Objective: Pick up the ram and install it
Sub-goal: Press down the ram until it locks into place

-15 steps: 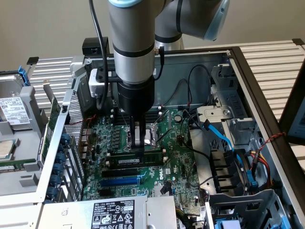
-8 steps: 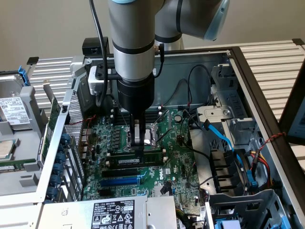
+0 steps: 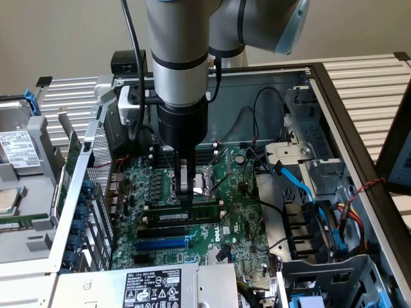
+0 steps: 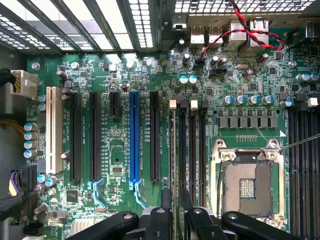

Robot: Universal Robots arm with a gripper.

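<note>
Between gripper (image 3: 185,203) fingers (image 4: 163,222), ram (image 3: 204,210), standing upright

The arm (image 3: 176,38) is gleaming as satin silver metal, while the gripper (image 3: 185,200) is looking matt black. The ram (image 3: 168,217) is showing a green lacquered board and a white paper-like label. The motherboard (image 3: 225,240) is shining glossy green. The case wall (image 3: 266,82) is appearing as dull grey sheet metal, and the blue slot (image 4: 134,135) as smooth plastic.
</note>
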